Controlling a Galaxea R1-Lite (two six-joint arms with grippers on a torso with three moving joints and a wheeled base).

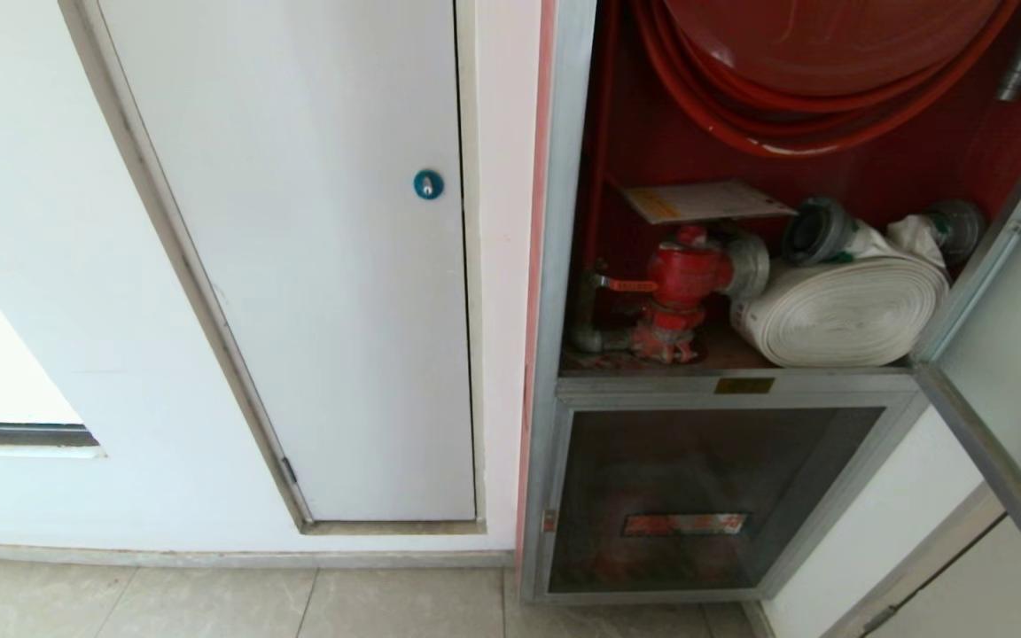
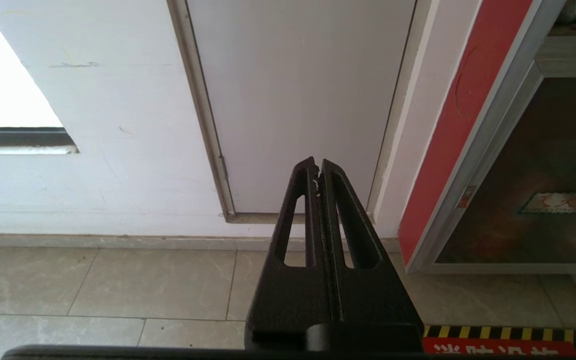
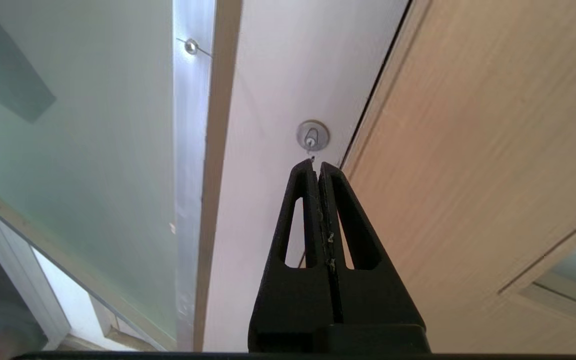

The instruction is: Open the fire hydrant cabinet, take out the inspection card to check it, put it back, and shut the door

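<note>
Soft daylight, blown-out window (image 2: pixel 8 65) (glaring white), dim cabinet interior, right wrist view fairly sharp

From the head we look down into the open fire hydrant cabinet (image 1: pixel 741 266), our left wrist camera sits low facing the white door beside it, while the right wrist looks upward, perhaps along the door (image 3: pixel 68 140).

1. Left gripper (image 2: pixel 317 170): matte black, two long tapering fingers (image 2: pixel 298 210), each with a slim cut-out slot.
2. Its fingers widen into a broad black base; a black ledge runs across below.
3. A yellow-black hazard stripe over a red strip with white characters shows beside that base.
4. Right gripper (image 3: pixel 317 170): same black slotted fingers (image 3: pixel 295 215), pale specks along the seam.
</note>
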